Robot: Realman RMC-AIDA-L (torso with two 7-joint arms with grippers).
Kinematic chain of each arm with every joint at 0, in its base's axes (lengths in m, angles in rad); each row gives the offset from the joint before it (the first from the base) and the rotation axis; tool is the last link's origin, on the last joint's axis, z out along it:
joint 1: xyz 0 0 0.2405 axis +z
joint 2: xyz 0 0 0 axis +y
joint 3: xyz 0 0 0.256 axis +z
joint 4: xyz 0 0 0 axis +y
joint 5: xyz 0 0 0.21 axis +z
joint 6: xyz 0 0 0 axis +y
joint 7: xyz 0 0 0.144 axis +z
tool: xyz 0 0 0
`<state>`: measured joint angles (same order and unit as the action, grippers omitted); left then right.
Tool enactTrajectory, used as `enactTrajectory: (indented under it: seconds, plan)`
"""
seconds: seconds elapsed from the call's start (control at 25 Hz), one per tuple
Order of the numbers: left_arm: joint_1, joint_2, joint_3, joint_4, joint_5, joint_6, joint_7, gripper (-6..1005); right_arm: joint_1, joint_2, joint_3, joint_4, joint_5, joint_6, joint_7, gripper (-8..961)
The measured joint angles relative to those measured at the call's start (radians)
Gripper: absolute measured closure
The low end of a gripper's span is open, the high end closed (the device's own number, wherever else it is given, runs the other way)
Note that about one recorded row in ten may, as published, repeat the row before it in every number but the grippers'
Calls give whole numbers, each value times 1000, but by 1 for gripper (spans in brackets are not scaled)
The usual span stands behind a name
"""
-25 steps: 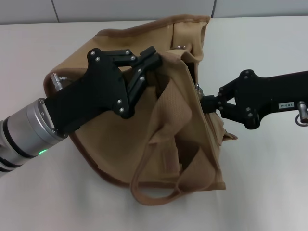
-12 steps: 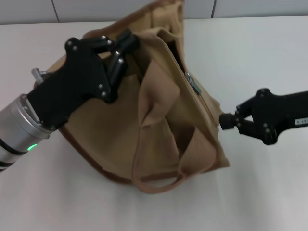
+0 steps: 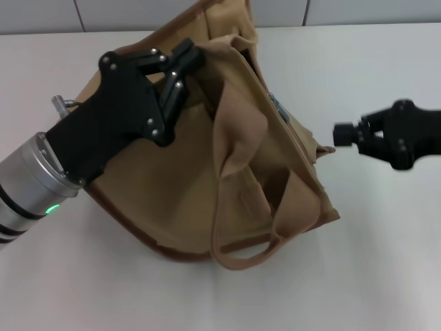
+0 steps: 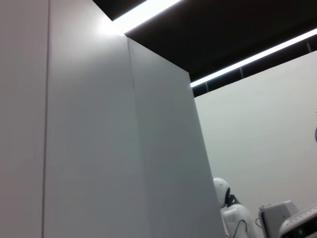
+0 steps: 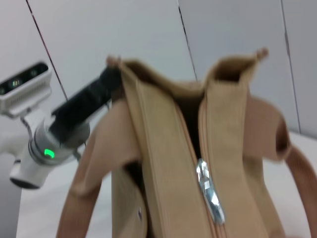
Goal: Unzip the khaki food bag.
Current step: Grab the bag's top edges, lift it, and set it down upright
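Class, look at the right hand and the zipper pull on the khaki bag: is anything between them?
Nothing visible. The right hand sits off the bag, apart from it, with bare table between it and the zipper pull. The left hand grips the bag's far rim.

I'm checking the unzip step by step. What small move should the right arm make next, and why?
Probably bring the right claw back toward the silver zipper pull and close on it. That claw hangs off the side of the khaki food bag, holding nothing, while the zip looks only partly open. The left claw grips the bag's top edge, which should steady it.
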<state>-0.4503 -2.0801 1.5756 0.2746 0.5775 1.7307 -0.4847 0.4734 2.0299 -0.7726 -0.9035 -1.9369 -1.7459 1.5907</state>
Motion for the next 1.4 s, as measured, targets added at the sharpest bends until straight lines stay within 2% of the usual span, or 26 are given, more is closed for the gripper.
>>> enactTrajectory:
  seconds: [0.4,0.48,1.0,1.4]
  plan:
    - [-10,0,36,0,-8,-6,2,969,100,16,7,18,-2,19,1,842]
    - [-10,0,36,0,-8,-8,1,969,111,17,6,19,-3,25,0,630]
    - [-13,0,37,7,-6,-15,0,968,144,23,-110,68,-11,89,-2,631]
    - [-14,0,37,7,1,-15,5,968,162,40,-160,87,-11,118,-4,659]
